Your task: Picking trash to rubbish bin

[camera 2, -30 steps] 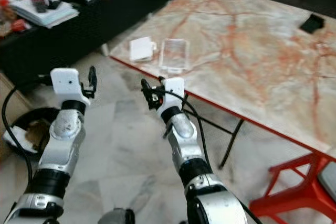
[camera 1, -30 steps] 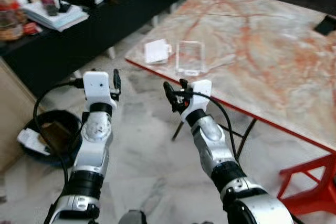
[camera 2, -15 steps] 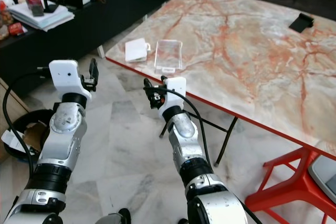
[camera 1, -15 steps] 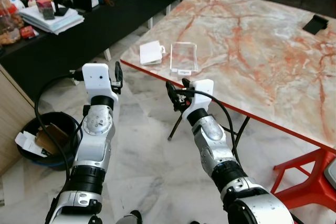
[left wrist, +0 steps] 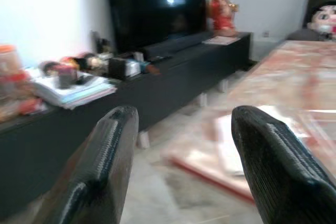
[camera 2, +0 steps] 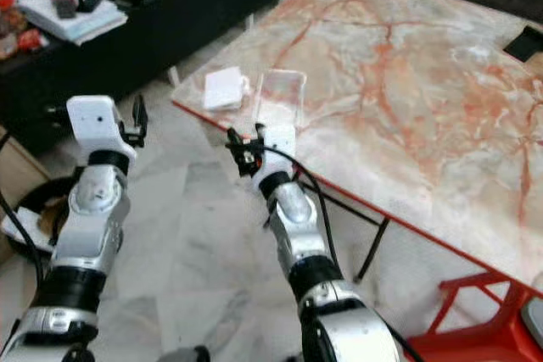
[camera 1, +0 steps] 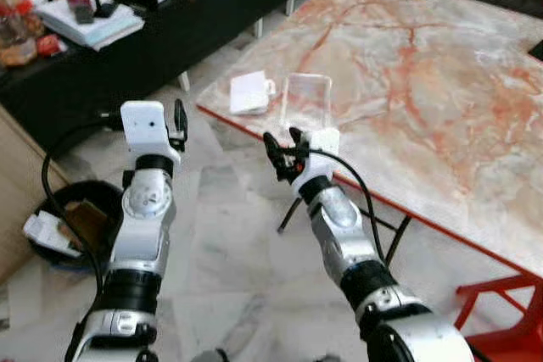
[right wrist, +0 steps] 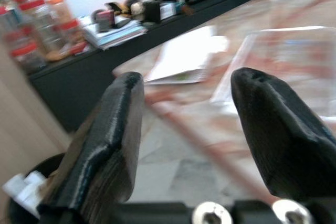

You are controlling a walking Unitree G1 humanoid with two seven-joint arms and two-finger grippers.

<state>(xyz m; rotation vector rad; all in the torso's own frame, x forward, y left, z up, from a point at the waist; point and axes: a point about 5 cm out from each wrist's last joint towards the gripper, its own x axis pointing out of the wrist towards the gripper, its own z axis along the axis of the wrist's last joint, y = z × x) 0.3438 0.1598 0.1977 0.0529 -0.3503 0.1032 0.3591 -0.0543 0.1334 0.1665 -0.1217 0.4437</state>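
Observation:
A white paper packet [camera 1: 251, 92] and a clear plastic tray [camera 1: 305, 101] lie side by side at the near corner of the marble table [camera 1: 441, 99]. My right gripper [camera 1: 282, 146] is raised just short of that red-edged corner, open and empty, with the tray and packet ahead between its fingers [right wrist: 105, 145]. My left gripper [camera 1: 176, 116] is held up further left over the floor, open and holding nothing, its fingers [left wrist: 100, 171] wide apart. A black rubbish bin [camera 1: 100, 194] with cardboard and paper in it stands on the floor at the far left.
A long black sideboard [camera 1: 102, 65] with books, jars and small items runs along the left. A red stool [camera 1: 501, 311] stands at the lower right beside the table. Marble floor lies between the bin and the table legs.
The camera has swayed and the whole picture has shifted slightly. Both arms keep the same raised pose and both grippers stay open and empty.

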